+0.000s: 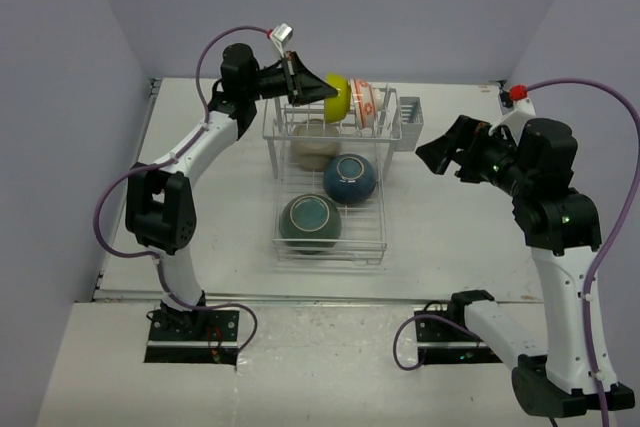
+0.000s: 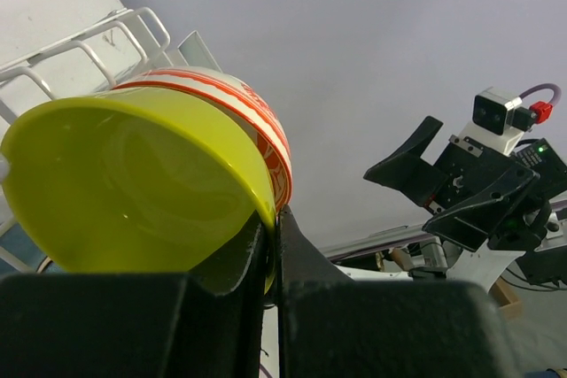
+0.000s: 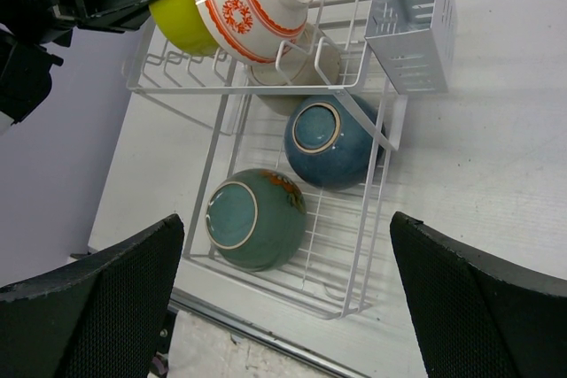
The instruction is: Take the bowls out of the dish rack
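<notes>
Two fingers of the left gripper (image 2: 273,235) clamp the rim of the yellow-green bowl (image 1: 343,97), which stands on edge on the upper shelf of the dish rack (image 1: 383,247), seemingly touching the patterned bowl (image 1: 366,102). A rim pinch suits lifting it clear. The right gripper (image 1: 440,152) hangs spread wide beside the rack.

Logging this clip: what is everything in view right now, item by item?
yellow-green round bowl: one, yellow-green, on edge on the rack's raised shelf
white round bowl with orange-red pattern: one, white and orange-red, on edge beside it
beige-cream bowl: one, beige, under the shelf, partly hidden
dark blue bowl: one, blue, upside down on the grid base
dark teal-green bowl: one, teal, upside down, nearest the arms
white wire dish rack: one, white, mid-table
small grey caddy: one, pale grey, rack's far right corner
table: one, white
left tool: one, black, shut on the yellow-green bowl's rim
right tool: one, black, open, right of the rack
</notes>
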Robot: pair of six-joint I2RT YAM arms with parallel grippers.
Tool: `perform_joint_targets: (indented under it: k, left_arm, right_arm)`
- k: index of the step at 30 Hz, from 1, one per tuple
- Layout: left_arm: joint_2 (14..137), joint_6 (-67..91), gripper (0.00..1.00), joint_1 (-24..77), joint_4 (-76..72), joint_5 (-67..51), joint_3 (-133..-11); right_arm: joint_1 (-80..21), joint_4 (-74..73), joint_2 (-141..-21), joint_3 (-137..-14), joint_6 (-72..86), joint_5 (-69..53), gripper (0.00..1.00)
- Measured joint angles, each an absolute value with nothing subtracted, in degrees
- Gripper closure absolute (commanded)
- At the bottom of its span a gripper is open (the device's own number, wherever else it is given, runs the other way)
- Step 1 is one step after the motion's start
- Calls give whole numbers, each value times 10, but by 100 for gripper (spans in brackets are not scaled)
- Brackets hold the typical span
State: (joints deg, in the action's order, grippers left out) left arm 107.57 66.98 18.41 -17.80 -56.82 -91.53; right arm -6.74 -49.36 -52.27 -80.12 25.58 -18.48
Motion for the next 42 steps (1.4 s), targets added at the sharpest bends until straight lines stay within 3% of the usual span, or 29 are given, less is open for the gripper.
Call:
perform_joint_targets:
  k: [8,19,34,38,42]
  left_arm:
    - [1068,704,100,168,-233,-580,-875]
    - [1060,859,100,145,-464,-578,-790]
    - [1060,1001,100,123,-646,-551,-788]
    - [1047,998,100,111,-632,-548,-788]
    - [1001,872,100,58,-448,-549,-831]
  right_arm:
    - [-71,-494,-528,-801,255,-185,1]
    - [-72,-494,-528,-801,255,-185,1]
    - [-74,-494,-529,-801,255,-185,1]
    - [-75,-494,-529,-801,255,-186,1]
    - [-75,-493,-529,-801,256,-188,1]
